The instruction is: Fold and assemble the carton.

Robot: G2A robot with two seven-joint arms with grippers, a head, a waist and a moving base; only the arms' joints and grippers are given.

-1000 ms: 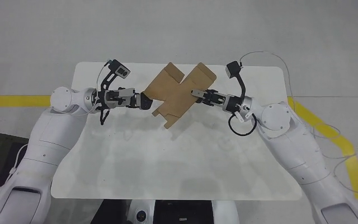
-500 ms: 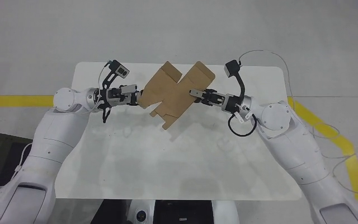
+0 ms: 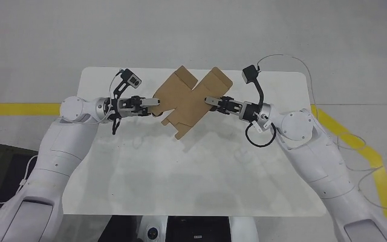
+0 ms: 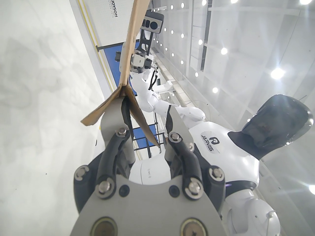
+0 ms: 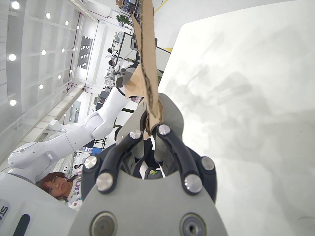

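Brown carton (image 3: 192, 100) | its left flap lies within our left pincer (image 4: 145, 115), fingers spread astride the crease | right pincer (image 5: 155, 109) pinches its opposite edge | we judge folding barely begun

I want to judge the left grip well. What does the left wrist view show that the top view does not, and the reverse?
Left wrist view: the left gripper stands open, with one bent flap of the carton between its fingers. Top view: the carton's whole notched outline, spread over the table. Both: the right gripper holding the carton's opposite edge.
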